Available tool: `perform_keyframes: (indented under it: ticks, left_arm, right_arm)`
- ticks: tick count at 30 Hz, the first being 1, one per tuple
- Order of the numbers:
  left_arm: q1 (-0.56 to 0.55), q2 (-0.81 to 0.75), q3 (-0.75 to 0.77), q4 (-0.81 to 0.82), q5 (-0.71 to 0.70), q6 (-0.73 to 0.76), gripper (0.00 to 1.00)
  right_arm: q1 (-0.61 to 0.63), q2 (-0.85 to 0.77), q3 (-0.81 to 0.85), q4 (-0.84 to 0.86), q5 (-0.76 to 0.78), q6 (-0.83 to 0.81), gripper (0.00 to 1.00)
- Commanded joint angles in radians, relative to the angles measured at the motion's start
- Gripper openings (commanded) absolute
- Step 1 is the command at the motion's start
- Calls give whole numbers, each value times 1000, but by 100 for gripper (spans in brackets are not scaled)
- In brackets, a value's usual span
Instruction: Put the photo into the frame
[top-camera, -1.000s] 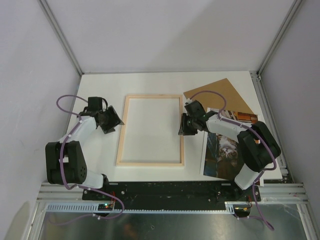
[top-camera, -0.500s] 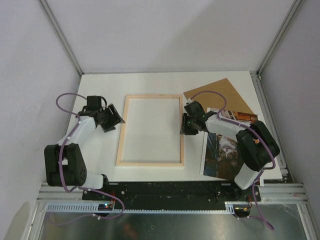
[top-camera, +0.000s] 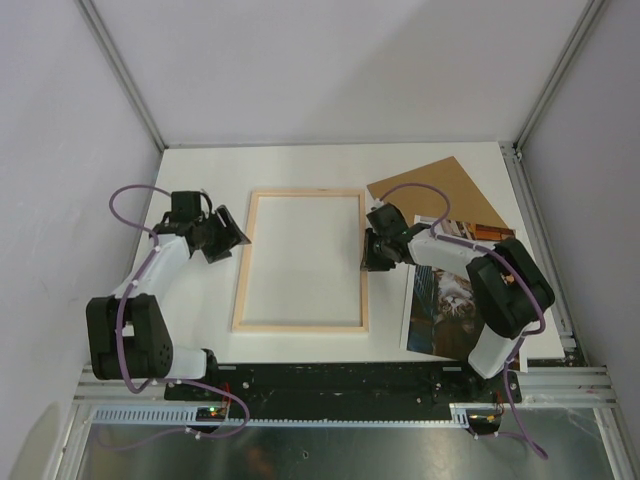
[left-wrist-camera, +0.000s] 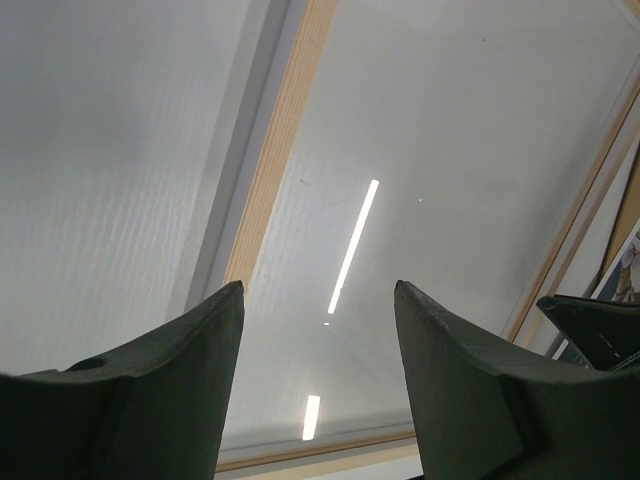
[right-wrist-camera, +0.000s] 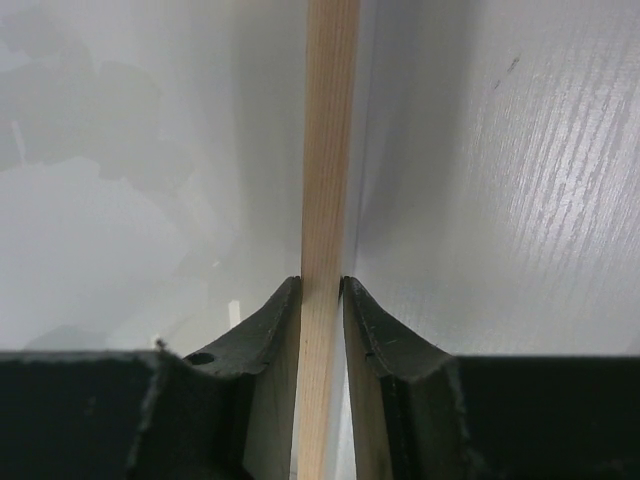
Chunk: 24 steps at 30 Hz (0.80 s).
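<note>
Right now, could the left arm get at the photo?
Probably not. The photo lies far right, partly under the right arm, with the frame between it and the left gripper: a long, likely blocked reach.

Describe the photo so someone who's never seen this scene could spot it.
On the white table, look right of the light-wood frame lying in the middle. The photo lies flat there, partly under the right arm, just nearer than a brown board. It is the only printed picture: dark tones with a grey-white cat, whereas the board is plain brown.
</note>
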Motion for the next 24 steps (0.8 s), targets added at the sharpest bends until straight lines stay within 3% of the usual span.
perform_keyframes:
  ticks: [1, 24]
  left_arm:
    - [-7, -47, 32, 4, 20, 12, 67]
    - [-22, -92, 7, 4, 41, 6, 67]
  right_arm:
    - [10, 24, 33, 27, 6, -8, 26]
    - [107, 176, 200, 79, -31, 52, 24]
